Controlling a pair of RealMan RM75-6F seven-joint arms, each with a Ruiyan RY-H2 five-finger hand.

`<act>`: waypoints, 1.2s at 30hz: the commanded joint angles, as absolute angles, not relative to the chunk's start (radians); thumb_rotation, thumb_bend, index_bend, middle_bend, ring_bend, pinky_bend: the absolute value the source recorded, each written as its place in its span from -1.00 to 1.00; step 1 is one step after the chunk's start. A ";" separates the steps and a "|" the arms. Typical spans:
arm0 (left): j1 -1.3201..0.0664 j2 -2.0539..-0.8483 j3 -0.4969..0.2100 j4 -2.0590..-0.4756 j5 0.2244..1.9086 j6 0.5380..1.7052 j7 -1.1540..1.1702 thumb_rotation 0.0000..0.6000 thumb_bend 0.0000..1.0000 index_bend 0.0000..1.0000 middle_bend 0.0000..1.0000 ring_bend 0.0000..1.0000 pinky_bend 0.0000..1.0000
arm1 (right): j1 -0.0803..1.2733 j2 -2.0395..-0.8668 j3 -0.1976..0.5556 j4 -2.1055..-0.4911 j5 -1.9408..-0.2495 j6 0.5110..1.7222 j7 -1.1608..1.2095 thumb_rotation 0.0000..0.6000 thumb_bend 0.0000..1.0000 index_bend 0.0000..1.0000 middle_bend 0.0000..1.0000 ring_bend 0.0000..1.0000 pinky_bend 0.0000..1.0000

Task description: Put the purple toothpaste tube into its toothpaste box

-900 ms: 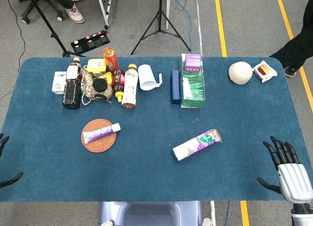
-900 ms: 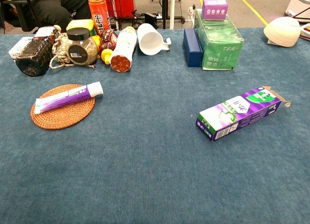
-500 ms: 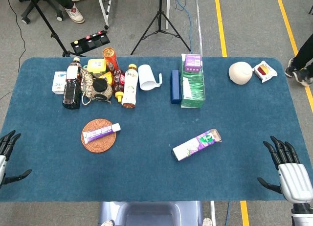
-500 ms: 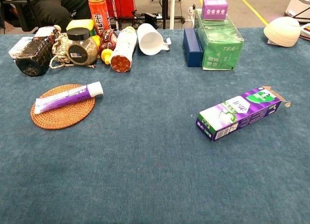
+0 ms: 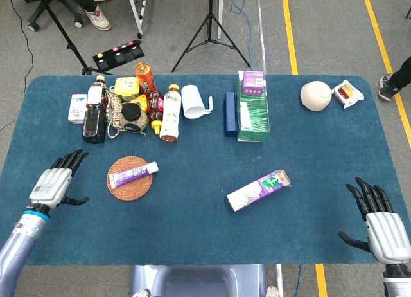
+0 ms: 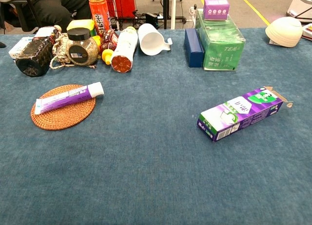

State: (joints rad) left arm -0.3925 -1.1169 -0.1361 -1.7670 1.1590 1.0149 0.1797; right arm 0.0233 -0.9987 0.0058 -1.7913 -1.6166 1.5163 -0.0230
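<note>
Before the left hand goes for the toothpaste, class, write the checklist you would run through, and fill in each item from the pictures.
1. Toothpaste tube free to pick up: ok, it lies alone on the round woven mat.
2. Left hand empty, fingers apart: ok.
3. Path from the left hand to the tube free of things: ok, only bare cloth lies between.
4. Toothpaste box open: ok, flaps stand out at its far right end.
5. Box empty inside: cannot tell.
6. Right hand ready to steady the box: not ok, it hangs at the table's near right edge, apart from the box.
</note>
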 commanded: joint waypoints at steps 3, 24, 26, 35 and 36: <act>-0.508 -1.259 -0.189 -1.744 0.983 0.998 0.355 1.00 -0.76 -1.00 -1.00 -1.00 -0.60 | 0.032 -0.992 0.007 -1.787 -1.608 1.502 -0.003 1.00 -0.82 -0.83 -1.00 -1.00 -1.00; -0.661 -1.466 -0.199 -1.584 0.728 1.020 0.528 1.00 -0.72 -0.78 -1.00 -0.96 -0.48 | 0.040 -0.990 0.013 -1.788 -1.585 1.488 0.003 1.00 -0.83 -0.83 -1.00 -1.00 -1.00; -0.666 -1.479 -0.196 -1.573 0.727 1.029 0.535 1.00 -0.72 -0.72 -0.98 -0.94 -0.48 | 0.042 -0.991 0.014 -1.788 -1.582 1.485 0.003 1.00 -0.83 -0.83 -1.00 -1.00 -1.00; -0.689 -1.541 -0.192 -1.528 0.684 1.081 0.594 1.00 -0.68 -0.59 -0.89 -0.87 -0.39 | 0.047 -0.992 0.017 -1.787 -1.572 1.476 0.007 1.00 -0.82 -0.83 -1.00 -1.00 -1.00; -0.690 -1.545 -0.192 -1.525 0.679 1.083 0.598 1.00 -0.68 -0.59 -0.89 -0.87 -0.38 | 0.047 -0.991 0.017 -1.787 -1.571 1.475 0.008 1.00 -0.82 -0.83 -1.00 -1.00 -1.00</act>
